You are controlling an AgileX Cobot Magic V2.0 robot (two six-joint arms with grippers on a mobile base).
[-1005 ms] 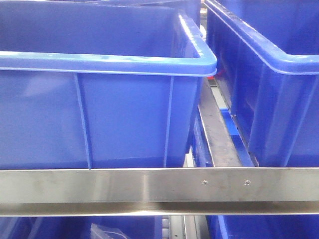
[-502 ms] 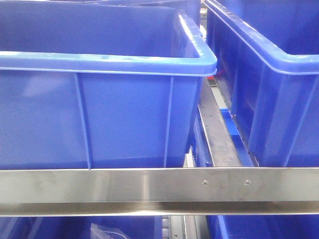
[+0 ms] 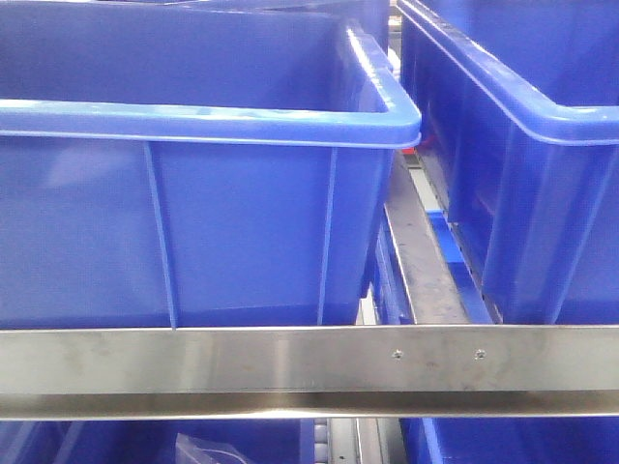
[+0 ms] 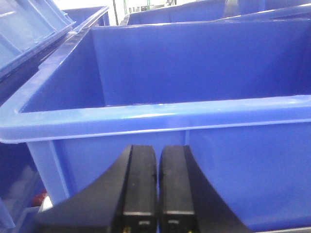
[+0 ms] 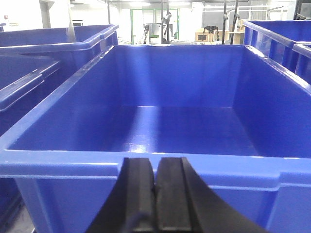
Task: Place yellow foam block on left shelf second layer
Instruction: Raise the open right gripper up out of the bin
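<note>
From where I am standing, a big blue bin [image 3: 193, 222] is taking up the left of the front view, its pale rounded rim running across the top and turning back at the right corner. Just right of it a narrow metal strip [image 3: 421, 261] is showing in the gap, and beyond that a second blue bin [image 3: 522, 193] is filling the right side. A steel rail [image 3: 309, 362] is crossing the whole view below both bins, with two small screws [image 3: 437, 354] sitting in it toward the right. Under the rail, a bit of clear plastic [image 3: 208, 451] is poking up at the bottom edge.

In the left wrist view, the left gripper [image 4: 158, 194] is hovering just in front of the outer wall of a blue bin [image 4: 194, 111], its two black fingers [image 4: 139, 187] pressing together with only a thin seam between them and nothing caught there.

In the right wrist view, the right gripper [image 5: 155, 199] is sitting close before the near rim of another open blue bin [image 5: 63, 160], its fingers [image 5: 170, 194] likewise closing flat against each other and holding nothing. The bin's floor is shining bare under the lights.

The yellow foam block is not showing in any of these views, so I cannot tell where it is.
</note>
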